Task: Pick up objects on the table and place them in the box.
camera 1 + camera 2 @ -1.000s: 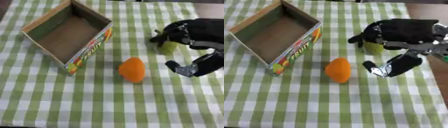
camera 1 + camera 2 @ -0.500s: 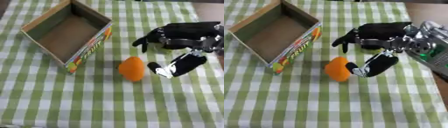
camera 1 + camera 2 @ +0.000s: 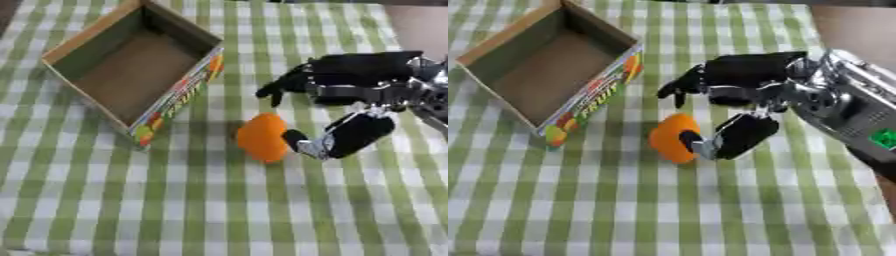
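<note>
An orange [image 3: 261, 137] lies on the green checked cloth, just right of the cardboard box. The box [image 3: 180, 96] stands open at the upper left, with fruit print on its near wall, and I see nothing inside it. My right hand [image 3: 360, 79] reaches in from the right, open. Its fingers [image 3: 282, 89] stretch out above and behind the orange. Its thumb [image 3: 343, 138] lies on the orange's right side, the tip touching or nearly touching it. My left hand shows in no view.
The checked cloth [image 3: 219, 210] covers the table below and left of the orange. At the upper right corner the cloth ends at a bare brownish surface [image 3: 418, 25]. My silver forearm [image 3: 859, 115] crosses the right side.
My right hand has moved left towards the orange, and the thumb has come up against its right side. A yellow-green thing seen under the hand earlier no longer shows.
</note>
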{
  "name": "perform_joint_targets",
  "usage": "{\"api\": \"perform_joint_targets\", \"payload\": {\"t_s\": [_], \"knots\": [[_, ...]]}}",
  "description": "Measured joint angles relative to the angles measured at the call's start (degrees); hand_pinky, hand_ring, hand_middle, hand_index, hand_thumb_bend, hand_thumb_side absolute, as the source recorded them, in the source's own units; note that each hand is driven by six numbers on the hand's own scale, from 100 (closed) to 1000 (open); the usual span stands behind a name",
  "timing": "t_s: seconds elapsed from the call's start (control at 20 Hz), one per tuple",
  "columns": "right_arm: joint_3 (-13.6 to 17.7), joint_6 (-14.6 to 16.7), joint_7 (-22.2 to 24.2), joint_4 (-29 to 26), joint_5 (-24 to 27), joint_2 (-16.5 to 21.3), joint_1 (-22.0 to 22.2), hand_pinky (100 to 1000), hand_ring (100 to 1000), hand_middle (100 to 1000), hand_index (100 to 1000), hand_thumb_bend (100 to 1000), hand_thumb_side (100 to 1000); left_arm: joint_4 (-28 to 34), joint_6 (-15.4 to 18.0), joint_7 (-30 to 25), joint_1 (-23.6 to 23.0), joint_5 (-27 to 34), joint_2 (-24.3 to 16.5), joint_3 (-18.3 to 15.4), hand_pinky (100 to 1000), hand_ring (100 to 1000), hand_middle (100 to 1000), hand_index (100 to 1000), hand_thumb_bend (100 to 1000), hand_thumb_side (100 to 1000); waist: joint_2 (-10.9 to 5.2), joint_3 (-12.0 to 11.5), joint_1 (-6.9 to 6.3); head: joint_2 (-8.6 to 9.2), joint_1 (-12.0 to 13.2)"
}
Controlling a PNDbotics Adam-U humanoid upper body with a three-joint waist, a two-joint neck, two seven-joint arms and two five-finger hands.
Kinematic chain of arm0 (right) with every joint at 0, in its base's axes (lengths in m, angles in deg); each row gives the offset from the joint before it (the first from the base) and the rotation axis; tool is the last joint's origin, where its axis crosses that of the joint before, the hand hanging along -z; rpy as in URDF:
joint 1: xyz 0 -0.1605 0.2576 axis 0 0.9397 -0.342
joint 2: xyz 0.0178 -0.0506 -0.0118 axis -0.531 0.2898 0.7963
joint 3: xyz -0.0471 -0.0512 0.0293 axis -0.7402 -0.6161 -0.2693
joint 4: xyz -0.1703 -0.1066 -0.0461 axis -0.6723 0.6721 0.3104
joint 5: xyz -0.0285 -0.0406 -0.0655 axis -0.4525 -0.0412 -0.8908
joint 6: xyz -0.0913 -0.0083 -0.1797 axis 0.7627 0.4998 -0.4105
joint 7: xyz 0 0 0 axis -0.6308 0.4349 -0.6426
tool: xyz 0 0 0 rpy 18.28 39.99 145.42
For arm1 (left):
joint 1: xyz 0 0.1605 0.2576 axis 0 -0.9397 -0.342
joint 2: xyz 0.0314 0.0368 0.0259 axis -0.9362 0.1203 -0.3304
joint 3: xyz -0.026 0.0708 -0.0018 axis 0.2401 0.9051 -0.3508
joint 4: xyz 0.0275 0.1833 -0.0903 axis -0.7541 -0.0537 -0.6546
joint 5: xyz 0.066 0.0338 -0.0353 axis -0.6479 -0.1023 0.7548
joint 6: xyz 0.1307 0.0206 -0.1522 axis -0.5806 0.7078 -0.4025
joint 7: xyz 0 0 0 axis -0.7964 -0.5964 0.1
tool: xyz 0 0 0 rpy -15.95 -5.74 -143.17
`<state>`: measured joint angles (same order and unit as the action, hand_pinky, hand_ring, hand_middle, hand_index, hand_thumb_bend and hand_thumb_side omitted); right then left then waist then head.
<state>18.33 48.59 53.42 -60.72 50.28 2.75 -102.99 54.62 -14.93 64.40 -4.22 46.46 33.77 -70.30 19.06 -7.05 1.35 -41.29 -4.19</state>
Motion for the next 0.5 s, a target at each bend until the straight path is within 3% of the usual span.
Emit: {"api": "perform_joint_targets", "payload": {"t_s": [0.25, 0.5], "knots": [[-0.11, 0.03, 1.04, 0.00, -1.99, -0.81, 0.53, 977, 100, 796, 992, 100, 577, 0.00, 0.08, -0.14, 0.00, 0.08, 0.00, 0.02, 748, 716, 717, 851, 220, 453, 0.03, -0.04, -0.09, -0.01, -0.17], [-0.48, -0.22, 1.98, 0.20, -3.70, -1.43, 1.32, 976, 100, 786, 993, 100, 655, 0.00, -0.05, -0.32, 0.00, 0.42, 0.01, 0.19, 748, 721, 717, 851, 216, 457, 0.35, -0.14, -0.16, -0.01, -0.40]]}}
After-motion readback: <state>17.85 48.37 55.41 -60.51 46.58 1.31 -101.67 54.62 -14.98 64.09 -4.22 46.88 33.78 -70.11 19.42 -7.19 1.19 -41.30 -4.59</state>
